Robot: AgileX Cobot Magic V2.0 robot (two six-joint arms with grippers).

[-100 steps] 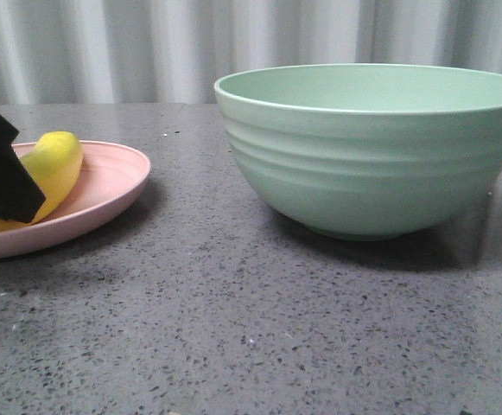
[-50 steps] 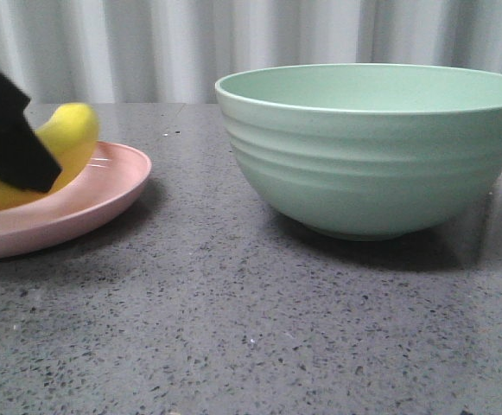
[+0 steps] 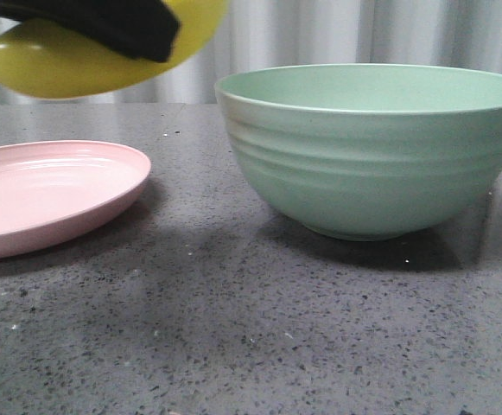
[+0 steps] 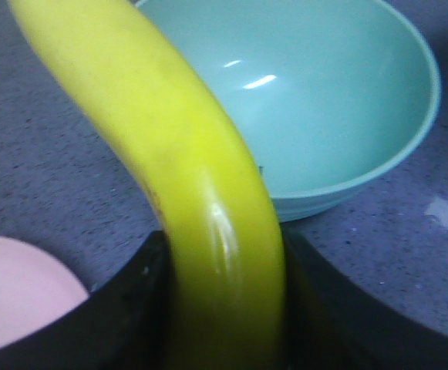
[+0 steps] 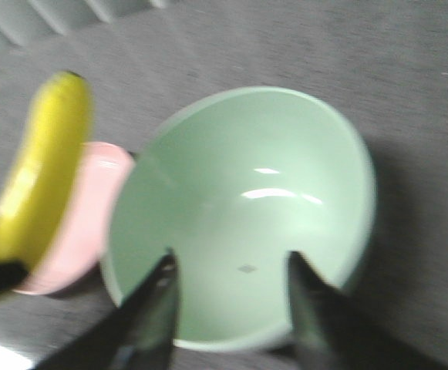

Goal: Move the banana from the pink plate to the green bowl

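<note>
My left gripper (image 3: 104,22) is shut on the yellow banana (image 3: 69,60) and holds it in the air, above the pink plate (image 3: 52,194) and left of the green bowl (image 3: 376,147). In the left wrist view the banana (image 4: 177,154) runs between the black fingers (image 4: 131,308) toward the bowl (image 4: 324,100), with the plate's edge (image 4: 15,293) below. The right wrist view shows the banana (image 5: 42,173) over the plate (image 5: 85,223) and the empty bowl (image 5: 247,216). My right gripper (image 5: 231,266) is open above the bowl's near rim.
The plate and bowl stand on a dark grey speckled table (image 3: 233,328). A pale curtain (image 3: 320,35) hangs behind the table's far edge. A strip of bare table separates the plate from the bowl.
My left gripper has lifted the banana off the pink plate, up and to the right toward the bowl. The plate is now empty. The bowl has not moved.
</note>
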